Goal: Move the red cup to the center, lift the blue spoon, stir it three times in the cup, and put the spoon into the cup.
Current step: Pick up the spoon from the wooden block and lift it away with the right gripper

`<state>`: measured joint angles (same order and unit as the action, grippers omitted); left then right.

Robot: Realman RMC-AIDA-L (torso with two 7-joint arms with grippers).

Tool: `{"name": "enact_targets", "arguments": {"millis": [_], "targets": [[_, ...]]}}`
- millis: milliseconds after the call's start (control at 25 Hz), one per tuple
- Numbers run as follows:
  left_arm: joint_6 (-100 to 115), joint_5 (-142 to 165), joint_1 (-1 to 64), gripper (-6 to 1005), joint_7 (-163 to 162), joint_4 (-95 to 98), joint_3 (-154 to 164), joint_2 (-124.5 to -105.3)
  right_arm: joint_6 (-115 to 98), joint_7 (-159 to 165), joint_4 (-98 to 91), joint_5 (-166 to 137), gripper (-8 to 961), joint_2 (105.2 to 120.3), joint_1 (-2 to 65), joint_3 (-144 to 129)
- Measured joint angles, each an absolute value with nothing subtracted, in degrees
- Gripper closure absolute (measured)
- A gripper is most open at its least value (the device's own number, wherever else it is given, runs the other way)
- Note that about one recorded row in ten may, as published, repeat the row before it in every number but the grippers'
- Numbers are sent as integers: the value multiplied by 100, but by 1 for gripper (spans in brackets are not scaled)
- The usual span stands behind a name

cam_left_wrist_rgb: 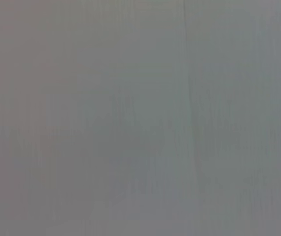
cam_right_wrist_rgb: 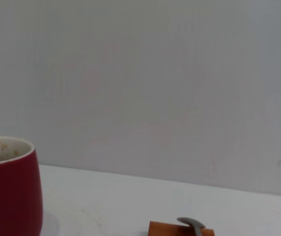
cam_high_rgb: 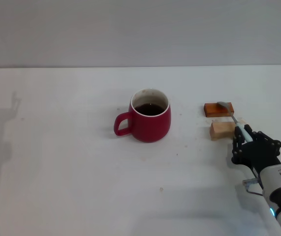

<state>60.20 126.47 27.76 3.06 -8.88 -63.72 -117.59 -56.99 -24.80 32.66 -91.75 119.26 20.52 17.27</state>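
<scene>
The spoon (cam_high_rgb: 234, 119), light, slim and likely slippery, is being gripped by its handle between the right gripper's (cam_high_rgb: 243, 136) closed jaws.

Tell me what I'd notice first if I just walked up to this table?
Probably the red cup, holding a dark drink, in the middle of the white table. To its right, the right gripper is at the blue spoon, whose bowl rests on an orange-brown block beside a tan block.
</scene>
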Motion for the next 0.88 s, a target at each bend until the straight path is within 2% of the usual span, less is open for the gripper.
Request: {"name": "enact_targets", "arguments": {"millis": [880], "targets": [[6020, 12647, 2726, 152, 307, -887, -6372, -11751, -5907, -3000, 3472, -9164, 792, 11926, 2043, 1947]]}}
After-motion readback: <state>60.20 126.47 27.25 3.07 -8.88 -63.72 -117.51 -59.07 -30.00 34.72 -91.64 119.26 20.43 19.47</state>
